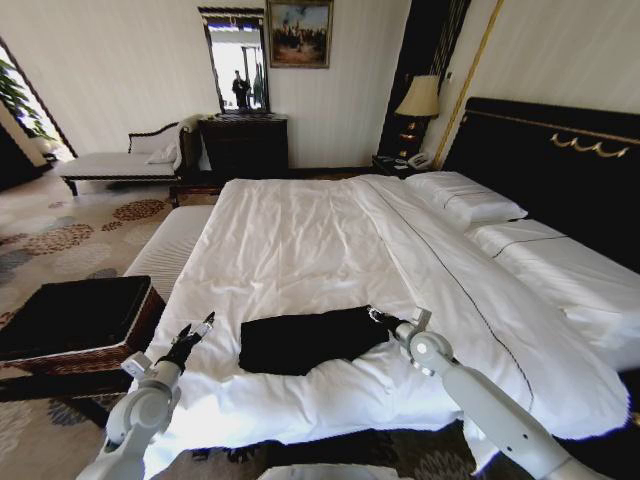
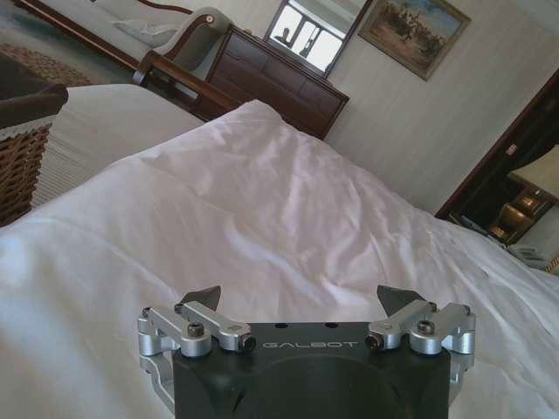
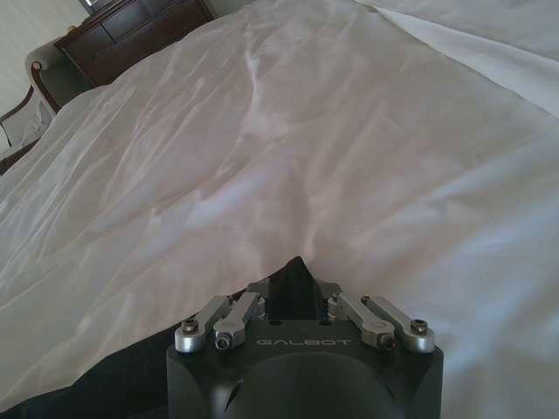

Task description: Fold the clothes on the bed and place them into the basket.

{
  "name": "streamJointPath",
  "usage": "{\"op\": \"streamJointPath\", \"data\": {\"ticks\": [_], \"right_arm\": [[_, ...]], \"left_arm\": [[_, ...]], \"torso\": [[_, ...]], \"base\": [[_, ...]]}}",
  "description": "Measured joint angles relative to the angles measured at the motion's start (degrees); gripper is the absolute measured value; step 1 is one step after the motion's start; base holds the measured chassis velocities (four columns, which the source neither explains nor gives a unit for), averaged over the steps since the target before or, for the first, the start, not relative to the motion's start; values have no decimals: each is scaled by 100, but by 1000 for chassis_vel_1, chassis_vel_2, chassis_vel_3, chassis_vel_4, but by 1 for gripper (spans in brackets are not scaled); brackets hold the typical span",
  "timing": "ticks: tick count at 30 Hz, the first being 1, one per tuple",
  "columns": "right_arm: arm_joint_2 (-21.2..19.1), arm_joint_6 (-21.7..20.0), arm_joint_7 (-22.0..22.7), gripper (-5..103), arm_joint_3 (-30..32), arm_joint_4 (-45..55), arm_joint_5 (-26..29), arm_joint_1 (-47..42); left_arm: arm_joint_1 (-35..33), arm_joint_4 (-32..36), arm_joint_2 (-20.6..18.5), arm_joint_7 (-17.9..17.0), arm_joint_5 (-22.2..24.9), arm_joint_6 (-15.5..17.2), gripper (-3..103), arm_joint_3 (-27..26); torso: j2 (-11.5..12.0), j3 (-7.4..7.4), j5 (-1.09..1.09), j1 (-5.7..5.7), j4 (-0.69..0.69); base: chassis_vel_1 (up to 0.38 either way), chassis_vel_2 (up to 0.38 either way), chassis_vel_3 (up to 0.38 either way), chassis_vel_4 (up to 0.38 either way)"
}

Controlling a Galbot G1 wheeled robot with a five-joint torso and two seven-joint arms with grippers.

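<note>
A folded black T-shirt (image 1: 308,341) lies near the foot edge of the bed (image 1: 300,240), its lettering hidden. The right gripper (image 1: 385,318), fingers partly open and closing, meets its right edge; whether it pinches fabric is unclear. The left gripper (image 1: 197,331) hovers spread, empty, beside the basket (image 1: 75,325).

1. Daylight enters from the robot's left and glares at the head view's left edge, washing out the floor there
2. The white bed (image 1: 300,250) sheets reflect brightly, with soft grey shadows in their folds
3. An unlit lamp (image 1: 419,97) stands beside the dark headboard
4. The head view bows straight lines at its edges; wrist views look slightly soft
</note>
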State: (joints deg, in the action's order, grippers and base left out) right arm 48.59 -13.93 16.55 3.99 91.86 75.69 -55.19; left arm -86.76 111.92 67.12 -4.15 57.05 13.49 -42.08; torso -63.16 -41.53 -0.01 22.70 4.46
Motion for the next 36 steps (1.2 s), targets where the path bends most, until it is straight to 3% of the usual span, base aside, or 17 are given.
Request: {"op": "streamJointPath", "data": {"ticks": [7,10,36], "right_arm": [[24,-13,-2,4,-54,-73,-39,40],[21,-5,-34,1,-61,-60,-45,46],[260,784,-485,0,-93,-553,-327,381]], "left_arm": [[-20,2,-5,1,-3,-3,100,-15],[-23,5,-5,1,-4,-4,100,-20],[-78,54,99,7,-120,-17,100,101]], "torso": [[0,-1,1,0,0],[0,-1,1,0,0],[0,0,1,0,0]], "base": [[0,0,0,0],[0,0,0,0],[0,0,0,0]]}}
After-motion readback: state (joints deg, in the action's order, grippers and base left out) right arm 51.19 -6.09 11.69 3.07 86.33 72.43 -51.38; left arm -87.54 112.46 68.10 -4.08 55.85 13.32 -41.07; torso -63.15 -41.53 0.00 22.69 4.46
